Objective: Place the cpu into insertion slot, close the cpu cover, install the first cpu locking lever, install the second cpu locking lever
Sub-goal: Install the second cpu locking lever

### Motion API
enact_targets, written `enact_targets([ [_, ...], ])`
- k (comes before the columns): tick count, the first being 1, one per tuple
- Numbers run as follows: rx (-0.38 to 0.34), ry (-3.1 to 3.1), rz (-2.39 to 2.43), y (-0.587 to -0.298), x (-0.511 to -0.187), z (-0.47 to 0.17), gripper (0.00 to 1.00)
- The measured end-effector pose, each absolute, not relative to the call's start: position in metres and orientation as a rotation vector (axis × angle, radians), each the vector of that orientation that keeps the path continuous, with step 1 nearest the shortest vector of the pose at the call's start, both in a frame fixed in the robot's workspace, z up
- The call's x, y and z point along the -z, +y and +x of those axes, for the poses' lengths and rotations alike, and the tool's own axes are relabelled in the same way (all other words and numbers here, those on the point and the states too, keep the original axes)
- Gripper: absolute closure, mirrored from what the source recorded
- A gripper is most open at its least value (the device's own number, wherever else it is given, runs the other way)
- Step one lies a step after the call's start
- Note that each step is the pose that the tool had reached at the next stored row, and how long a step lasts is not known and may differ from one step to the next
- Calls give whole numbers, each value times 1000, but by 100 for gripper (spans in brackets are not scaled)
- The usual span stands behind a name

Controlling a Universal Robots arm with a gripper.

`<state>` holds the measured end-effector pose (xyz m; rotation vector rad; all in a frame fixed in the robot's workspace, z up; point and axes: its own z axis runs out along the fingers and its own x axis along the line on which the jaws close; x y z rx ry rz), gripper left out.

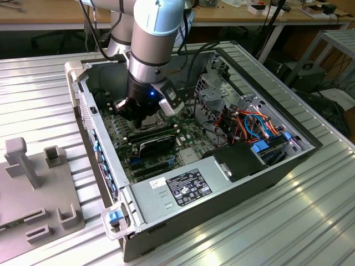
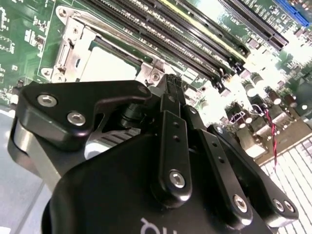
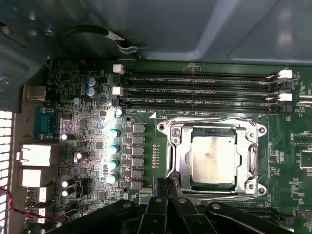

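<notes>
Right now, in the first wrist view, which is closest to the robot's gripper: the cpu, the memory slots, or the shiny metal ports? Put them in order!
1. The cpu, sitting in its socket on the green board, just past the tips of the gripper.
2. The memory slots, long black rows beyond the cpu.
3. The metal ports, at the board's edge, off to the side, farthest.
</notes>
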<state>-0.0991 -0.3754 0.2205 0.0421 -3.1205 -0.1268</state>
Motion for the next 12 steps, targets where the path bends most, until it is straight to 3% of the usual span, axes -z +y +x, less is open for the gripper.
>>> enact_targets([
  [12, 127, -3120, 43, -369, -228, -82, 89],
])
